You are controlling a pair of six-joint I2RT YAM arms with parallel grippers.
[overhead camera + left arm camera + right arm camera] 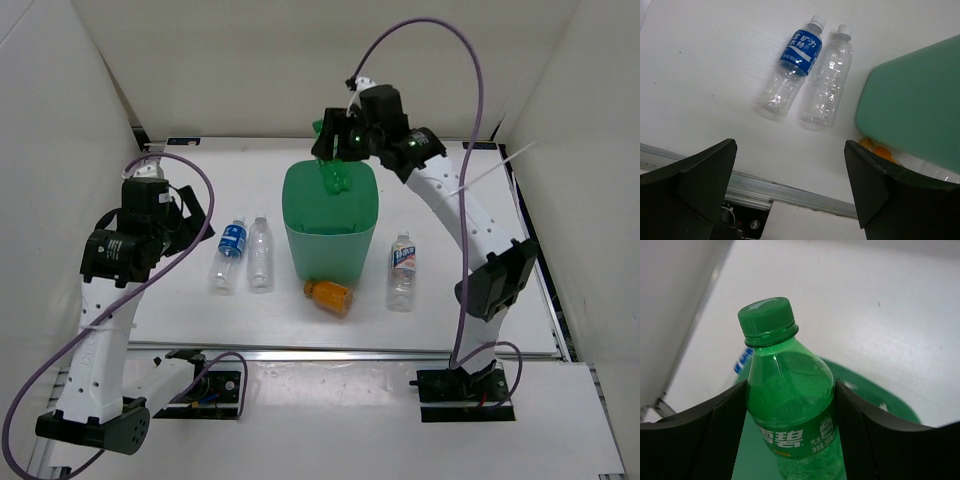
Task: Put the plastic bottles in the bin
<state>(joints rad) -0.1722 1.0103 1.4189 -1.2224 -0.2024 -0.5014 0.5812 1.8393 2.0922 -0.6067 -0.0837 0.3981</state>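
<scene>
Bin [335,250]: green wastebasket, rounded-square rim, tapering body; upright at the middle of the table, mouth open upward.
Green bottle [790,400]: green cap on, white lettering on its label; clamped at the body by the right gripper [790,440], in the air over the bin's far rim.
Blue-label bottle [792,65]: clear, white cap; on its side left of the bin, cap toward the far edge.
Plain clear bottle [829,80]: on its side just beside the blue-label one, parallel, between it and the bin.
Orange bottle [330,296]: on its side at the bin's near foot.
White-blue label bottle [402,272]: clear; lying right of the bin, cap toward the far edge.
</scene>
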